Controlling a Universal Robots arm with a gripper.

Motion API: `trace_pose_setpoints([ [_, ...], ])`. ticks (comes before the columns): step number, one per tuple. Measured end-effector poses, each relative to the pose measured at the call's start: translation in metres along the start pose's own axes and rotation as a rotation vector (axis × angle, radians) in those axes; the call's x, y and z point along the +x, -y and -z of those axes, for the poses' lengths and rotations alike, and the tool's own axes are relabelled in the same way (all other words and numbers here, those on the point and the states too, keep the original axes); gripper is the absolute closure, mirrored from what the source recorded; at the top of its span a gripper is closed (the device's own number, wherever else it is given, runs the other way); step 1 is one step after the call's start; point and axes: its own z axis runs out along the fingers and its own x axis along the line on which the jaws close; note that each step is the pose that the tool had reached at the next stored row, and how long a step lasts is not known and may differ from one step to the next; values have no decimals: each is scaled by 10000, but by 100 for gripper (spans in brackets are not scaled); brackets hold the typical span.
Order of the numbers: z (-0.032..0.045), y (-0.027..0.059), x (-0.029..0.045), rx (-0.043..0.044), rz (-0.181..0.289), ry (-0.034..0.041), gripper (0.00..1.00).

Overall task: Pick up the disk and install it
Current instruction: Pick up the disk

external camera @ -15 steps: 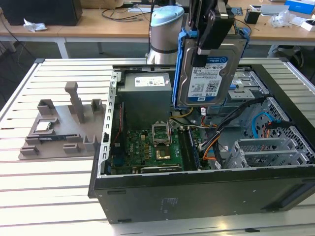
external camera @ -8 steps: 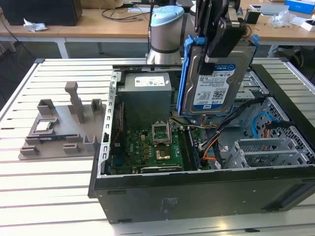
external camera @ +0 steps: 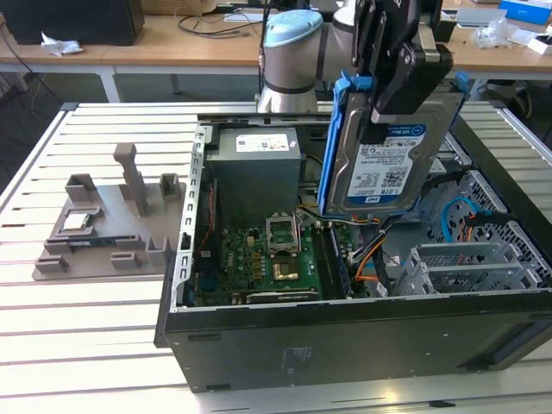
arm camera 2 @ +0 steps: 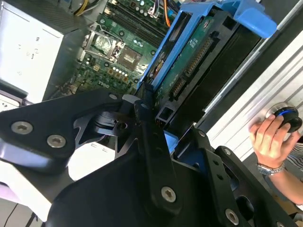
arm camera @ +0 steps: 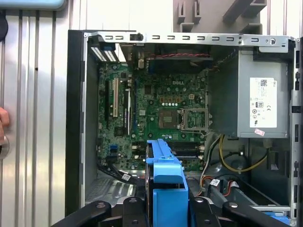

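Disk, exterior view: my gripper [external camera: 398,97] is closed on the upper edge of the disk [external camera: 386,168]. I hold it in the air, nearly upright, with the label toward the camera, over the open computer case [external camera: 345,341].
Under the disk, exterior view: orange and blue cables [external camera: 369,259] lie directly below it, and the green motherboard [external camera: 259,259] is lower, toward the exterior view's left.
Beside the disk, exterior view: the grey power supply [external camera: 257,172] stands at the exterior view's left of it. The metal drive cage [external camera: 470,267] is at the exterior view's right, near the front wall.
Outside the case, exterior view: a grey fixture plate [external camera: 112,228] lies on the slatted table [external camera: 86,345], well apart.
Disk, second wrist view: I see the circuit-board side of the disk [arm camera 2: 196,61] in its blue bracket [arm camera 2: 251,16], pressed between my black fingers [arm camera 2: 151,142].
Around, second wrist view: the motherboard [arm camera 2: 111,52] is behind the disk. A person's hand [arm camera 2: 270,142] rests on a blue-black knob [arm camera 2: 288,116] on the table.
Disk, first wrist view: the blue bracket [arm camera: 165,182] is edge-on over the cables [arm camera: 236,163] and the motherboard [arm camera: 156,109].
Beside, first wrist view: the power supply [arm camera: 260,99] fills one corner of the case [arm camera: 75,118].
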Motion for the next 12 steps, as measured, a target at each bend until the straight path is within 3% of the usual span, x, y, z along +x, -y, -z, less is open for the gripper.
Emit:
trace_pose_setpoints([
  [12,-23,138,450,-1,0,-1,63],
])
